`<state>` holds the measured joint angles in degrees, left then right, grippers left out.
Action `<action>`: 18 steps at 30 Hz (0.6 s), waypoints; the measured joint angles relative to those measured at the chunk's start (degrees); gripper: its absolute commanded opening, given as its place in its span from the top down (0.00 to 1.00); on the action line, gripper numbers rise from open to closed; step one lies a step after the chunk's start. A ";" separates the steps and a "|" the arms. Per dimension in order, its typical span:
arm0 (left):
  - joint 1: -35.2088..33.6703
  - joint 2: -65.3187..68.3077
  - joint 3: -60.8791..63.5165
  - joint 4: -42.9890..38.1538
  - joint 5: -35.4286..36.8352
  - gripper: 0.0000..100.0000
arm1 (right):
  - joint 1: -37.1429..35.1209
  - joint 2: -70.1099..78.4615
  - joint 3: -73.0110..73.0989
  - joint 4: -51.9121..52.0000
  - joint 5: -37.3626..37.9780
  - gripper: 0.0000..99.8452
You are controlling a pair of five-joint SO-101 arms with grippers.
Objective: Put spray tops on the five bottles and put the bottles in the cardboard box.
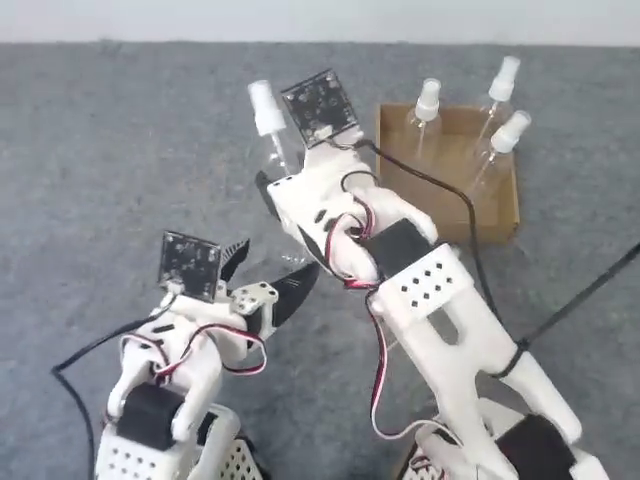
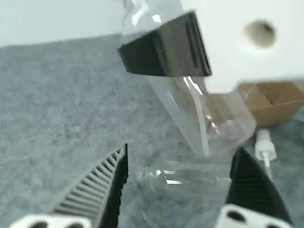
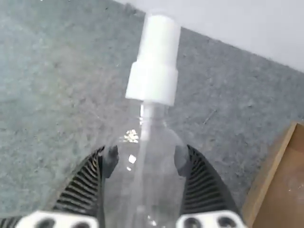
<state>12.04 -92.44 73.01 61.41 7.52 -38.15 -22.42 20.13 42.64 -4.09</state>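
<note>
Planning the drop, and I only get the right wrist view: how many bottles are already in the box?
Observer: Three bottles stand in the box, all with spray tops.
Operator: Is the left gripper free to help?
Observer: Yes, the left gripper is open and empty, well above the carpet.
Operator: And the fifth bottle?
Observer: In the left wrist view, a clear bottle seems to lie on the carpet just ahead of that gripper.
</note>
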 measured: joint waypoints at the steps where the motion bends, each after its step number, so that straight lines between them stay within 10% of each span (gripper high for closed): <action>1: 0.09 0.18 0.79 -1.05 0.00 0.68 | -0.44 0.00 -0.62 1.41 -0.18 0.99; 18: 0.44 0.62 2.46 -2.73 -0.09 0.68 | -2.37 -16.44 8.09 3.43 -0.62 0.99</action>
<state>12.48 -91.82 75.47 58.68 7.43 -40.53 -38.86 28.22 46.07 -4.70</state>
